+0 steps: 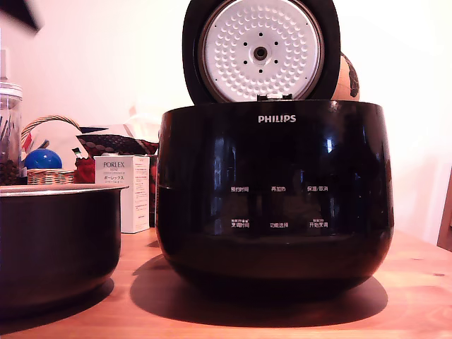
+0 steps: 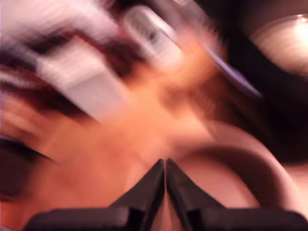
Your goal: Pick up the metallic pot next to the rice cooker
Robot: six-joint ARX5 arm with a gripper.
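While the wrist view smears almost everything into streaks, the end effector (image 2: 165, 166) is sharp: two dark wedge-shaped fingers pressed tip to tip, nothing between them. Behind them only blurred orange, white and dark bands show, plus a curved brownish arc that I can't identify.

Over to the exterior view. Filling the middle stands the rice cooker (image 1: 275, 194), a rounded, glossy black body with white PHILIPS lettering and small white button labels, reflections sliding across its shell. Its lid (image 1: 260, 51) is up at twelve o'clock, showing a round dimpled silver-white plate. At about eight o'clock from the cooker sits the metallic pot (image 1: 53, 244), matte dark sides, rounded lower edge, thin silvery rim, cut off by the frame edge. Both rest on the wooden desk (image 1: 417, 282), near each other but apart.

Behind the pot: a white PORLEX box (image 1: 126, 191), a wicker basket (image 1: 49, 173) holding a blue ball (image 1: 42, 159), and a jar (image 1: 8, 134), partly cut off.
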